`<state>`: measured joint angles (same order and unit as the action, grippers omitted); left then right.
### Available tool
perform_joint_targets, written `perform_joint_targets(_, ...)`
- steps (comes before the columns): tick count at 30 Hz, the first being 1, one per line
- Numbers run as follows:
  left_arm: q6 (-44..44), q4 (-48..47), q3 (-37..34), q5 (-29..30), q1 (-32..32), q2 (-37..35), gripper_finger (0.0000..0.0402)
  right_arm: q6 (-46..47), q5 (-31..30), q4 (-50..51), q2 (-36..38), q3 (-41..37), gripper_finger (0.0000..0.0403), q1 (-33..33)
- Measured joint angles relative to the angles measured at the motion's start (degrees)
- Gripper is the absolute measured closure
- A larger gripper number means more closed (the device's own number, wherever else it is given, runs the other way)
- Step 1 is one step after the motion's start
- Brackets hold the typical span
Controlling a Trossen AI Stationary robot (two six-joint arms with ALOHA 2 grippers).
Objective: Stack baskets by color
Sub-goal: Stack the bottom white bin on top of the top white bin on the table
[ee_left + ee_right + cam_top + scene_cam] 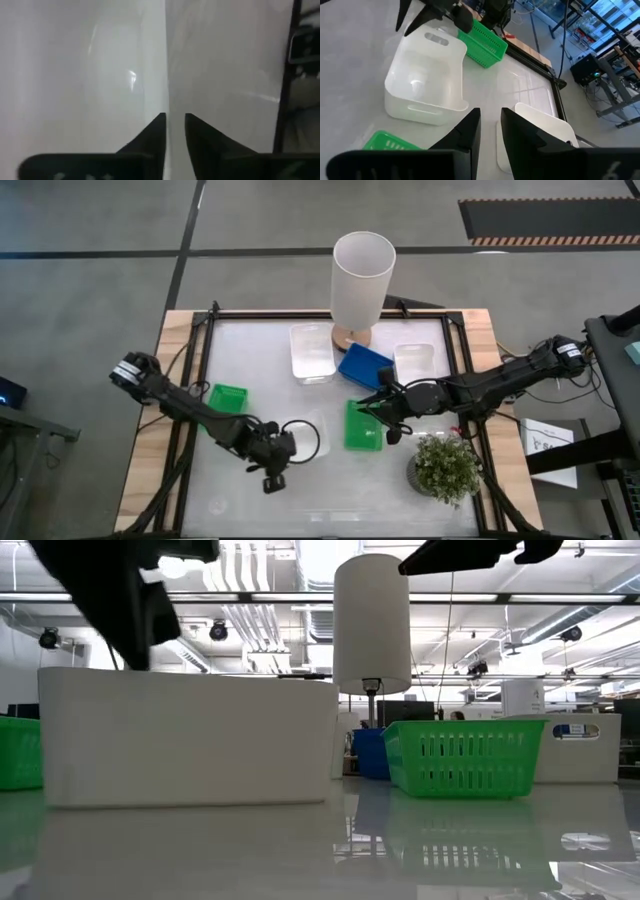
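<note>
A white basket sits flat on its base near the table's middle. My left gripper hangs over its near long side wall, fingers a narrow gap apart, with a pale edge running up between them. To the right lies a green basket, and my right gripper hovers just past it, its fingers slightly apart and holding nothing. A second green basket sits at the left, a blue basket leans at the far middle, and two more white baskets flank it. My left gripper points steeply down over the white basket's near long side wall. I cannot tell whether its fingers touch the rim: the wrist view is blurred and the other views show the dark hand only in front of the wall. The basket rests on the table.
A tall white cylinder on a wooden foot stands at the far middle. A potted plant is at the near right, close under my right arm. A black frame borders the white table top. The near middle of the table is bare.
</note>
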<state>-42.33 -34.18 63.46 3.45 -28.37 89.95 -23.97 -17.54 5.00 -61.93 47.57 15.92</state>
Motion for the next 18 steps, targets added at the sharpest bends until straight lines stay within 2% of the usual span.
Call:
perform_joint_targets(6,2.2,-3.1,0.8,-3.3,0.0,-1.1,0.0290,0.2,0.0,-0.1,0.0,0.0,0.0335,0.0)
perform_joint_targets(8,-0.1,-2.6,2.3,-6.5,-0.1,-1.7,0.0282,0.5,0.0,0.2,0.0,0.0,0.0335,0.0)
perform_joint_targets(10,-3.3,-2.3,4.5,-7.2,-0.3,-1.9,0.0282,0.5,0.0,0.4,0.0,0.0,0.0335,0.0)
perform_joint_targets(14,-9.6,-1.7,8.7,-4.1,-1.8,-0.5,0.0308,0.1,0.0,0.2,0.0,0.0,0.0335,0.0)
perform_joint_targets(18,-12.7,-1.0,8.3,-3.6,-4.7,3.2,0.0360,0.1,0.0,0.3,0.0,0.0,0.0335,0.0)
